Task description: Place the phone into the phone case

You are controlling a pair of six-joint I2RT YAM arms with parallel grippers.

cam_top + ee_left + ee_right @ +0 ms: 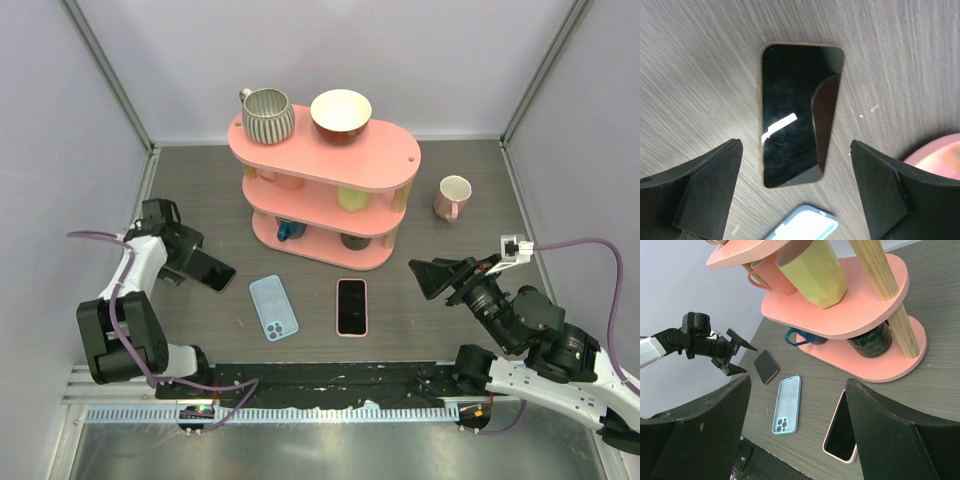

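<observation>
Phone lies flat on surface at ten o'clock of blue case, left gripper wide open facing it, right gripper open too; thin, stiff, slick glass, likely best pinched across long edges

Phone case: light blue. Phone: black screen, gold rim. Shelf: pink. Mug: grey-green, vertical ribs. Table: dark grey wood grain.

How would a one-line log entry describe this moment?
left fingers: open, phone ahead | right fingers: open, empty | phone: on table | blue phone case: empty
</observation>
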